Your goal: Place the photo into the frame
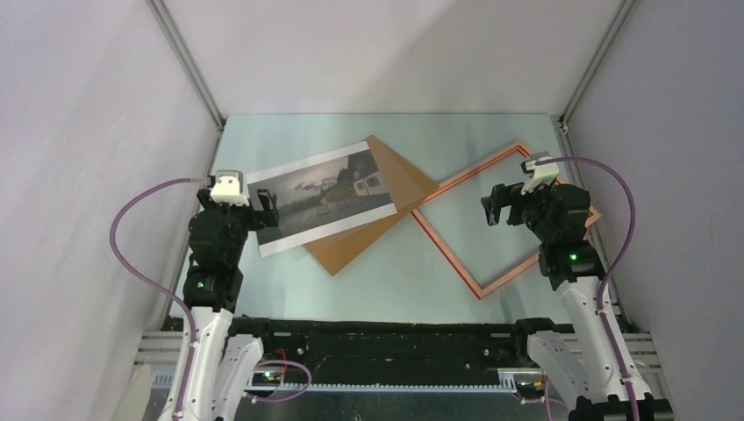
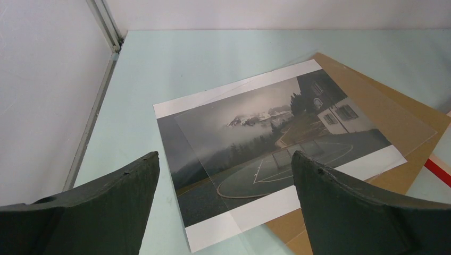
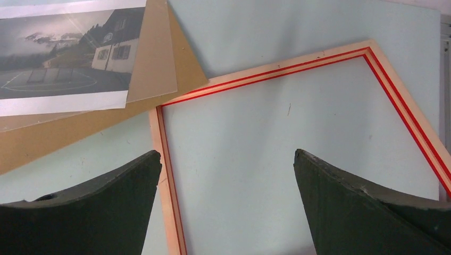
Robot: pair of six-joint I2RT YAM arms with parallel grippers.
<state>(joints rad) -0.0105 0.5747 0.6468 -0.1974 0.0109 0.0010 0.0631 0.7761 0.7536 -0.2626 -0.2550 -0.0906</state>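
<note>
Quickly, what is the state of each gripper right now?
The left gripper is open and holds nothing.
The right gripper is open and holds nothing.

I have bare pale-green bench point(image 1: 386, 281) along the near and far edges. Mid-bench, the grey landscape paper photo point(image 1: 320, 197) lies on a brown backing board point(image 1: 373, 235), which meets the thin red-and-wood rectangular frame point(image 1: 447, 253); bench inside it is bare.
</note>
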